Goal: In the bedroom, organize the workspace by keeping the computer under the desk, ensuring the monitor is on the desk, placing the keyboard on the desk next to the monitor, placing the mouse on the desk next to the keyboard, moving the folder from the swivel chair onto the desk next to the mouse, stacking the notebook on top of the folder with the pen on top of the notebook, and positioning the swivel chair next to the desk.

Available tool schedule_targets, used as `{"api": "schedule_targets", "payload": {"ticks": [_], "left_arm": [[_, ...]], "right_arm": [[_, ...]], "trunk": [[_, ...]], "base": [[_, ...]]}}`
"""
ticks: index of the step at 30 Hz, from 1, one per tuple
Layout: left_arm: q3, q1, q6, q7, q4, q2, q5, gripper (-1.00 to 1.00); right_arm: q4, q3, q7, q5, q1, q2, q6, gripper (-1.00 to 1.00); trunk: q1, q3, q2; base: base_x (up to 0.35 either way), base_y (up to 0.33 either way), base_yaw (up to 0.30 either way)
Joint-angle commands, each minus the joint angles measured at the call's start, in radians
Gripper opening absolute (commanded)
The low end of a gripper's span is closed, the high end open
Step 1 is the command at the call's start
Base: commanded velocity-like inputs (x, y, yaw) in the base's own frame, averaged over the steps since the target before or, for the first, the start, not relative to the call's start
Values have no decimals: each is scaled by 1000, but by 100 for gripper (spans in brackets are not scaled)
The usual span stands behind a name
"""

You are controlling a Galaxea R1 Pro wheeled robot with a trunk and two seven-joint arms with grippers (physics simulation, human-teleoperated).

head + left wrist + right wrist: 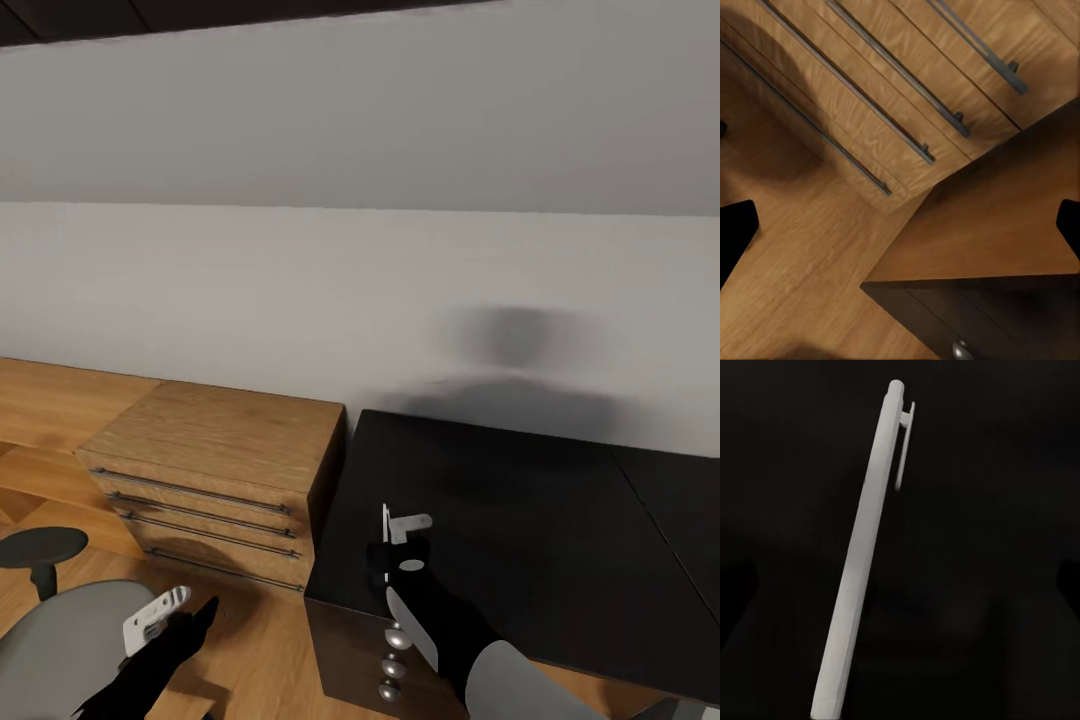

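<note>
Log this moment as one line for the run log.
right claw: open, empty, over pen on black desk | left claw: open, empty, over floor by wooden drawers | folder, notebook: unseen

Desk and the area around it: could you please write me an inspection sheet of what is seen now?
Surface: black desk against the wall, with a seam across its top towards the right and round knobs on its front.
Job's things: white pen lying on the desk's left part; grey swivel chair on the floor, left of the desk.
Clutter: nothing seen.
Hands: right hand open over the pen; left hand open and holding nothing, low over the floor near the chair.
Cables: nothing seen.
Surroundings: wooden chest of drawers right beside the desk's left side; wooden floor; plain light wall.
</note>
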Motion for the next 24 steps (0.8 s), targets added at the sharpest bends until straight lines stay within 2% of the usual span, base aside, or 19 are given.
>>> {"api": "schedule_targets", "payload": {"ticks": [1, 6, 18, 21, 24], "left_arm": [[-2, 0, -2, 9, -2, 1, 8, 100], [-2, 0, -7, 10, -2, 0, 8, 100], [-3, 0, -8, 10, -2, 0, 8, 100], [-4, 0, -8, 10, -2, 0, 8, 100], [-5, 0, -8, 10, -2, 0, 8, 100]], "right_arm": [[-1, 4, -7, -5, -1, 0, 18, 100], [-1, 4, -7, -5, -1, 0, 49, 100], [0, -3, -7, -5, -1, 0, 57, 100], [1, -15, -7, -5, -1, 0, 57, 100], [1, -18, -7, -5, -1, 0, 57, 100]], "trunk": [[4, -4, -8], [12, -10, -22], [16, -14, -29], [27, -23, -50], [27, -23, -50]], "base": [[0, 0, 0], [0, 0, 0], [0, 0, 0], [0, 0, 0], [0, 0, 0]]}}
